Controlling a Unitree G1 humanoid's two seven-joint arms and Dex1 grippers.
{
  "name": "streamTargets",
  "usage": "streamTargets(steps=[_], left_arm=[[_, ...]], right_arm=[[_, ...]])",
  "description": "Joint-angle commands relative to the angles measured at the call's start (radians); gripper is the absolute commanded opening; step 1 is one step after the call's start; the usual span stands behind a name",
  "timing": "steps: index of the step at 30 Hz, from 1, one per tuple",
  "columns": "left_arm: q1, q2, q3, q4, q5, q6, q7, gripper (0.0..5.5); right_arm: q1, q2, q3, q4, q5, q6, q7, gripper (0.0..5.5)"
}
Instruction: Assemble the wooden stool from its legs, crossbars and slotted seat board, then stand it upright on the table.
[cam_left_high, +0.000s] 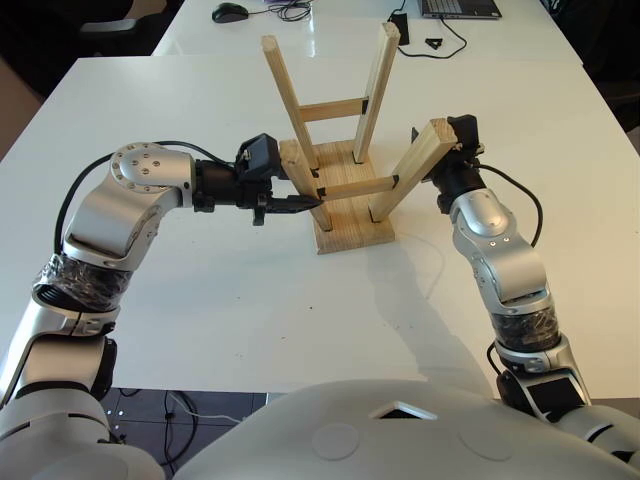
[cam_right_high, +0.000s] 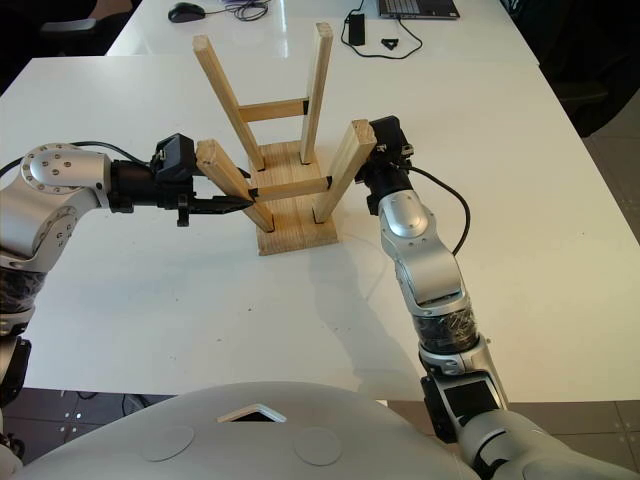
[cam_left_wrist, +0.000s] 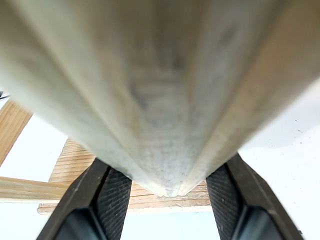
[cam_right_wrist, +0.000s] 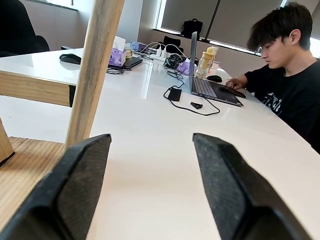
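Probably light, rigid and slick-faced, the stool (cam_left_high: 350, 186) wants holds low on its legs (cam_left_high: 375, 90); my left claw (cam_left_high: 308, 202) pinches one leg (cam_left_high: 298, 168), my right claw (cam_right_wrist: 150, 150) gapes empty.

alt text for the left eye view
A wooden stool lies upside down on a white table, seat board flat and four legs pointing up. The left gripper clamps the near-left leg low down; the right gripper sits by the top of the near-right leg.
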Motion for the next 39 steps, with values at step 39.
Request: streamTargets(steps=[39], left_arm=[[0.138, -0.227, -0.088, -0.168, 0.032, 0.249, 0.242, 3.07]], right_arm=[[0.038, 0.056, -0.085, -0.075, 0.129, 0.012, 0.241, 2.97]])
